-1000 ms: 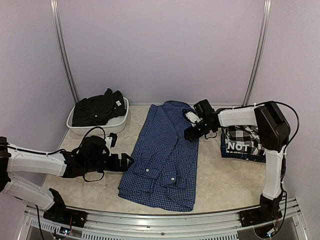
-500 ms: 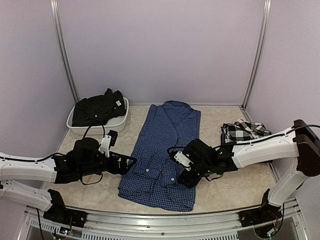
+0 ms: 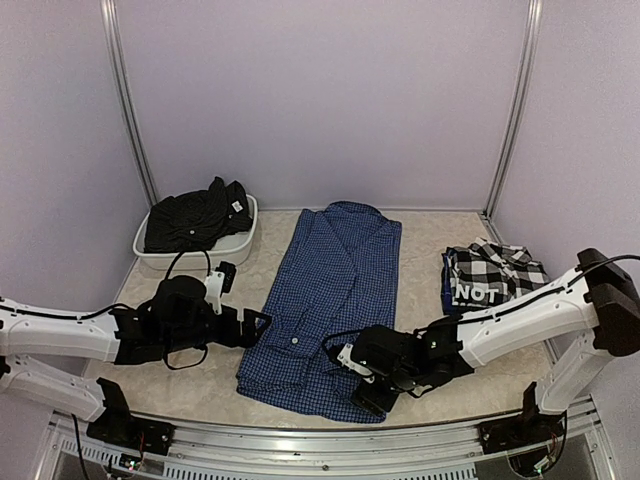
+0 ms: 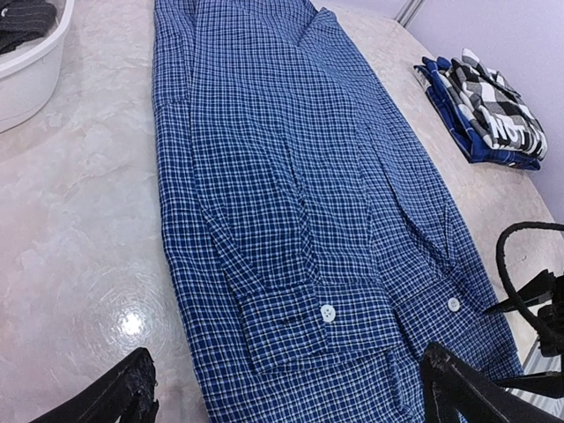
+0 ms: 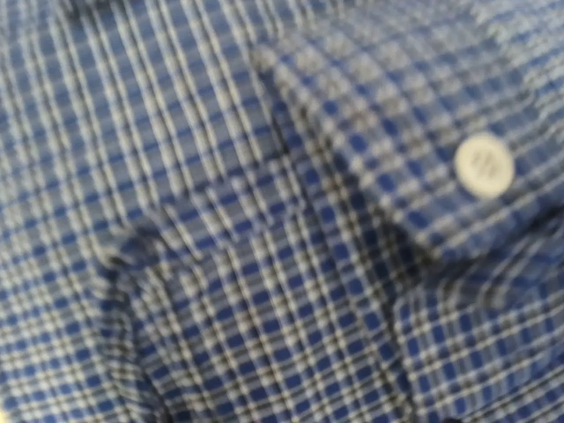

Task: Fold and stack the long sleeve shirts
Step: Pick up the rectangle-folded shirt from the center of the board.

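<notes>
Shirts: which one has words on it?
The black-and-white checked shirt folded at the right: it shows white letters. The blue shirt in the middle and the black shirt in the tub show none.

White block lettering (image 3: 478, 294) reading "NOT" stands on a dark band along the near edge of the folded black-and-white check shirt (image 3: 495, 268), on my right in the top view. My left wrist view shows the same letters slanted but readable. The white tag (image 3: 237, 206) on the black shirt (image 3: 190, 220) is too small to read.
</notes>
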Controlling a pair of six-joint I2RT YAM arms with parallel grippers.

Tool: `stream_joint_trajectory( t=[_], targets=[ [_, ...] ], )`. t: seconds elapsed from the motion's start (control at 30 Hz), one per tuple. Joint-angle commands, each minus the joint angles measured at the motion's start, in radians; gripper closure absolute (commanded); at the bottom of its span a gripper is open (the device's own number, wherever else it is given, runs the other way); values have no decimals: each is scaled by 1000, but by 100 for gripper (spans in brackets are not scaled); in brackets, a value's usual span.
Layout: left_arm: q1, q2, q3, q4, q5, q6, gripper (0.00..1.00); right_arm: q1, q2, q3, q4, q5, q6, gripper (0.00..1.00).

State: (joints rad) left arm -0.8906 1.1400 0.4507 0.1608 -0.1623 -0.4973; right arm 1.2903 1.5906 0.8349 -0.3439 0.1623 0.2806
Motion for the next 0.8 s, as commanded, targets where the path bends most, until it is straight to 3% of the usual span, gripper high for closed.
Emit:
stream_joint_trajectory(
  t=[0.0, 0.4, 0.53, 0.77],
  targets=[
    [1, 12, 35, -27, -23, -2, 1, 16, 32, -10, -44, -13, 27, 30],
    [9, 46, 70, -67, -32, 20, 1, 25, 50, -52, -43, -99, 52, 36],
    [11, 50, 81, -77, -25, 23, 1, 24, 70, -50, -68, -76, 56, 52],
    [10, 50, 85, -88, -15, 49, 1, 24, 57, -73, -105, -34, 93, 90]
  ],
)
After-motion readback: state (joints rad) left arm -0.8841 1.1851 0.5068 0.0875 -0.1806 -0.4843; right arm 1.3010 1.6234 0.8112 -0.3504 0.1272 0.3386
